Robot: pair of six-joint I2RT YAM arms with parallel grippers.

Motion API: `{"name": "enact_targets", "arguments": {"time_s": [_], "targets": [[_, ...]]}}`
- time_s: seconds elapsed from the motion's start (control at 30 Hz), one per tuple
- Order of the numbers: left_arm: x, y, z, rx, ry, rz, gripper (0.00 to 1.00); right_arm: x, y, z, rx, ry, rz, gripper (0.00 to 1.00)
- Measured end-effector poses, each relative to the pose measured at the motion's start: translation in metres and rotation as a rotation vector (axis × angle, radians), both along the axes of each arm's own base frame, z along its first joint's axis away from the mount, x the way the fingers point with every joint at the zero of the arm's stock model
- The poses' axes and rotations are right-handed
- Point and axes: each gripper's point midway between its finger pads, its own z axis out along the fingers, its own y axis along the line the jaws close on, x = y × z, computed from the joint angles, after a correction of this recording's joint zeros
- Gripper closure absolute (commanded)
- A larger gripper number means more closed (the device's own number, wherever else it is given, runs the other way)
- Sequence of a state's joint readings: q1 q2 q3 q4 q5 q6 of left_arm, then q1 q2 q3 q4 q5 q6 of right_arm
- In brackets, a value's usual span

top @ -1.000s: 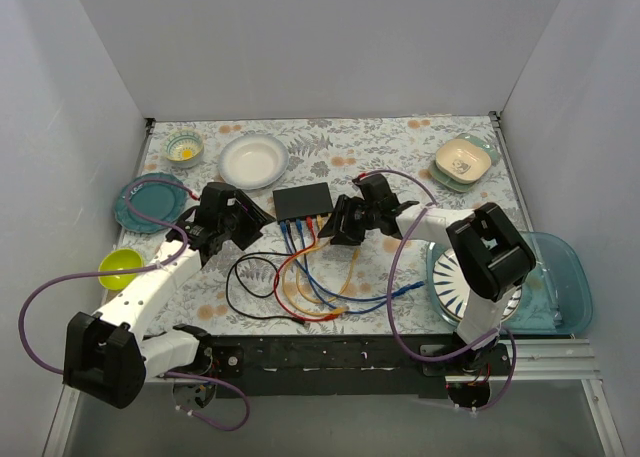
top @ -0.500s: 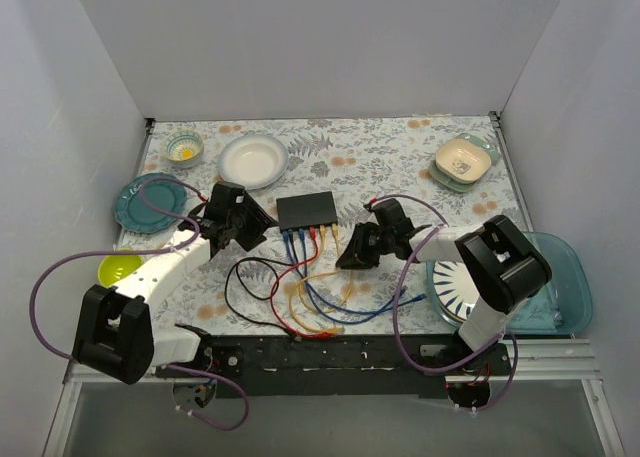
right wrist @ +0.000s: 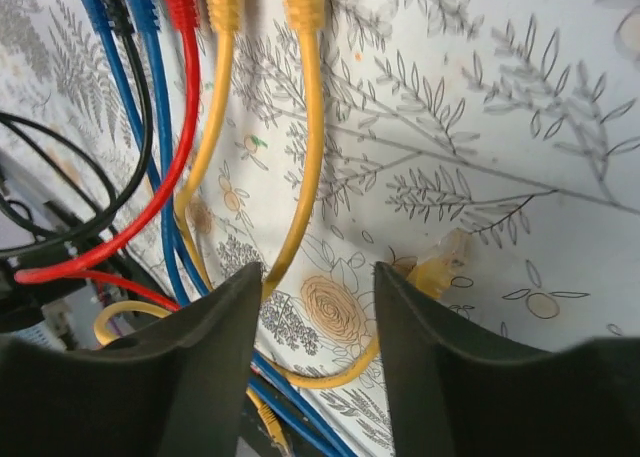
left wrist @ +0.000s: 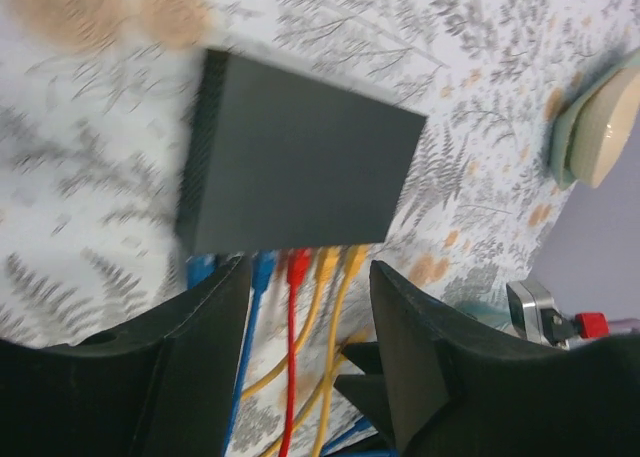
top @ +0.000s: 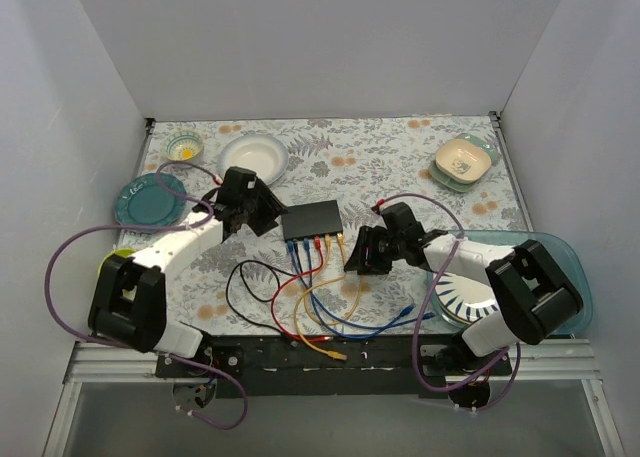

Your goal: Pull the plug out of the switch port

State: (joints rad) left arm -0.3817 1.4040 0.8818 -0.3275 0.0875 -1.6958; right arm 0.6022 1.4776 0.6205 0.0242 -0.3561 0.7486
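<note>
The black switch (top: 311, 219) lies flat mid-table with blue, red and yellow cables plugged into its near edge. My left gripper (top: 264, 213) is open just left of the switch. In the left wrist view the switch (left wrist: 295, 162) fills the middle, and the open gripper (left wrist: 308, 277) spans the blue plug (left wrist: 262, 269), red plug (left wrist: 298, 265) and yellow plugs (left wrist: 340, 261) without touching them. My right gripper (top: 360, 253) is open and empty, right of the cables. In the right wrist view the gripper (right wrist: 318, 277) hovers over a yellow cable (right wrist: 305, 157). A loose yellow plug (right wrist: 437, 272) lies beside it.
A white bowl (top: 252, 155), a small bowl (top: 183, 145) and a teal plate (top: 140, 202) sit at the back left. A cream bowl (top: 463, 160) sits back right. A striped plate (top: 452, 289) rests on a teal tray (top: 562, 277). A black cable loop (top: 240, 287) trails near.
The switch has slid a little toward the near right. My left gripper moved down and right to the switch's left side. My right gripper drew back toward the near right.
</note>
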Motion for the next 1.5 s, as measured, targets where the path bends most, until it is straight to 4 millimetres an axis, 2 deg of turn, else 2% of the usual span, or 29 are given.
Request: {"name": "enact_targets", "arguments": {"time_s": [0.07, 0.17, 0.27, 0.4, 0.53, 0.63, 0.9, 1.5], "targets": [[0.019, -0.013, 0.004, -0.017, -0.022, -0.040, 0.52, 0.013, -0.001, 0.009, -0.042, -0.046, -0.004, 0.34], [0.040, -0.034, 0.002, -0.050, -0.035, -0.107, 0.55, 0.038, -0.001, 0.029, -0.093, -0.135, -0.018, 0.34], [0.050, -0.058, -0.015, -0.091, -0.014, -0.189, 0.57, 0.060, -0.001, 0.044, -0.114, -0.211, -0.042, 0.37], [0.041, -0.082, -0.051, -0.128, 0.069, -0.291, 0.59, 0.070, -0.014, 0.036, -0.106, -0.214, -0.105, 0.43], [0.037, -0.103, -0.052, -0.192, 0.079, -0.371, 0.60, 0.076, -0.033, 0.013, -0.047, -0.130, -0.180, 0.45], [0.034, -0.106, -0.054, -0.199, 0.087, -0.387, 0.60, 0.086, -0.030, -0.004, 0.004, -0.073, -0.187, 0.46], [0.038, -0.113, -0.056, -0.204, 0.106, -0.407, 0.60, 0.102, 0.007, -0.002, 0.178, -0.063, -0.117, 0.47], [0.037, -0.114, -0.056, -0.211, 0.113, -0.408, 0.60, 0.104, 0.028, -0.004, 0.266, -0.027, -0.086, 0.55]]}}
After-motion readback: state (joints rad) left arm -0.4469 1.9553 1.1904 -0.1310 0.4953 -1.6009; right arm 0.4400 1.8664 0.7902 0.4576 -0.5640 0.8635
